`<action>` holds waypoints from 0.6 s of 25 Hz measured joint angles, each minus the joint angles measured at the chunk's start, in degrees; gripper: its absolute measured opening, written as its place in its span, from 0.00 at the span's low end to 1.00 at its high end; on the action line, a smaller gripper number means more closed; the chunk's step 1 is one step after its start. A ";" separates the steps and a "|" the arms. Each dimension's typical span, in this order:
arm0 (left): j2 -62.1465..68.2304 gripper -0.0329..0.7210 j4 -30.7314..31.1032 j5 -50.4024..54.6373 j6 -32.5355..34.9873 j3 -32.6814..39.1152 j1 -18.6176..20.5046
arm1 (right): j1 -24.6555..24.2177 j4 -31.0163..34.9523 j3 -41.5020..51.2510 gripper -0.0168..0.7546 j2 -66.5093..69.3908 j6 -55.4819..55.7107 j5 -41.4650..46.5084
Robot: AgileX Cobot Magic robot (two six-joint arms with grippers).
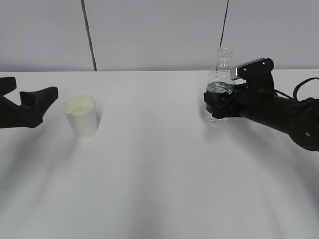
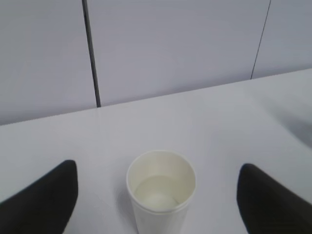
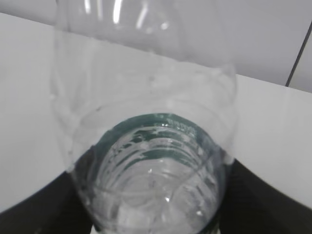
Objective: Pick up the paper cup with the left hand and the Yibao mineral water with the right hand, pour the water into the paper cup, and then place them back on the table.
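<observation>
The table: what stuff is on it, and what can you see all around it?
paper cup: one, white, cream inside, upright on the left of the table
Yibao mineral water: one, clear bottle with dark green label, no cap, upright on the right
table: one, white, wide and flat
wall: pale grey panels with dark seams, behind the table
left hand: one, black, its tool open beside the cup, not touching it
right hand: one, black with a grey plate, its tool closed around the bottle's lower part
</observation>
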 joint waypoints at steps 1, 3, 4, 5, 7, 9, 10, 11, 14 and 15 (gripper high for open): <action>-2.08 0.84 0.00 1.30 0.00 0.05 0.00 | 0.00 -0.65 -0.72 0.65 0.90 0.56 -0.16; -5.25 0.84 0.00 3.27 0.00 0.12 0.00 | 0.00 -1.92 -1.68 0.65 2.42 1.44 -0.51; -6.24 0.84 0.00 3.87 0.00 0.14 0.00 | 0.00 -2.70 -2.10 0.65 3.21 1.73 -1.13; -7.15 0.83 0.00 4.55 0.00 0.14 0.00 | 0.00 -3.36 -2.22 0.65 4.04 1.81 -1.92; -8.16 0.83 0.00 5.33 0.00 0.14 0.00 | 0.00 -4.27 -2.58 0.65 5.33 1.99 -3.38; -8.48 0.83 0.00 5.66 0.00 0.14 0.00 | 0.00 -4.62 -2.62 0.65 6.08 2.24 -3.61; -8.48 0.83 0.00 5.88 0.00 0.14 0.00 | 0.00 -5.01 -2.62 0.65 6.16 2.24 -3.61; -8.48 0.83 0.00 6.08 0.00 0.18 0.00 | 0.00 -5.27 -2.62 0.65 6.16 2.28 -3.89; -8.48 0.83 0.00 6.25 0.00 0.18 0.00 | 0.00 -5.61 -2.72 0.71 6.16 2.42 -4.53; -8.48 0.83 0.00 6.33 0.00 0.18 0.00 | 0.00 -5.63 -2.72 0.73 6.16 2.42 -4.53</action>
